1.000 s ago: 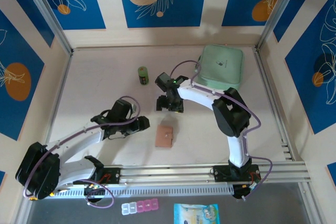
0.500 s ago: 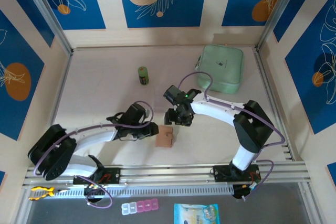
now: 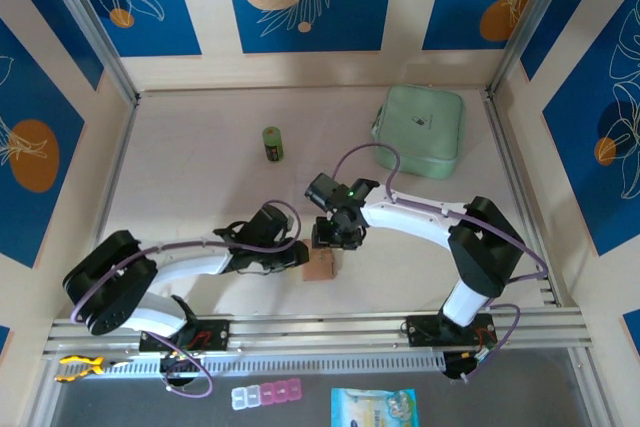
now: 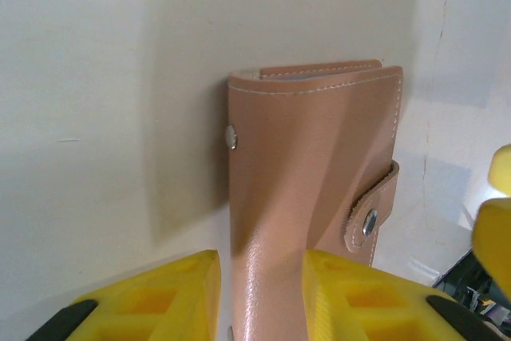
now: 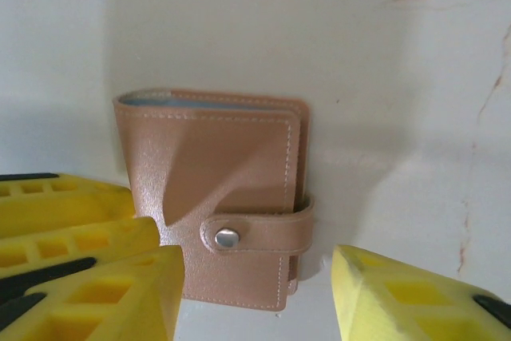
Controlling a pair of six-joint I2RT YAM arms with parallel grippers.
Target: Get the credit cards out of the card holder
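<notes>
Left gripper (image 3: pixel 300 259) reaches the card holder (image 3: pixel 321 267) from 9 o'clock. In its wrist view, its claw (image 4: pixel 259 265) is narrowly parted. One yellow finger (image 4: pixel 172 297) sits just beside the holder's (image 4: pixel 311 157) left edge and the other overlaps the pink leather. Whether they actually pinch it I cannot tell.

Right gripper (image 3: pixel 335 239) comes down on the holder from 12 o'clock. In its own camera its claw (image 5: pixel 257 277) is partly open. One finger (image 5: pixel 120 301) overlaps the near left corner of the holder (image 5: pixel 215 165), and the other stands clear of its right edge.

The salmon-pink holder lies flat and folded shut on the table (image 3: pixel 200 167), toward 6 o'clock near the arm bases. Its snap tab (image 5: pixel 263 233) is fastened across the cover. A pale blue-grey strip peeks out along its far edge.

A mint-green zip pouch (image 3: pixel 420 129) rests at 2 o'clock, well apart. A small green cylinder (image 3: pixel 272 143) stands at 11 o'clock of the holder.
</notes>
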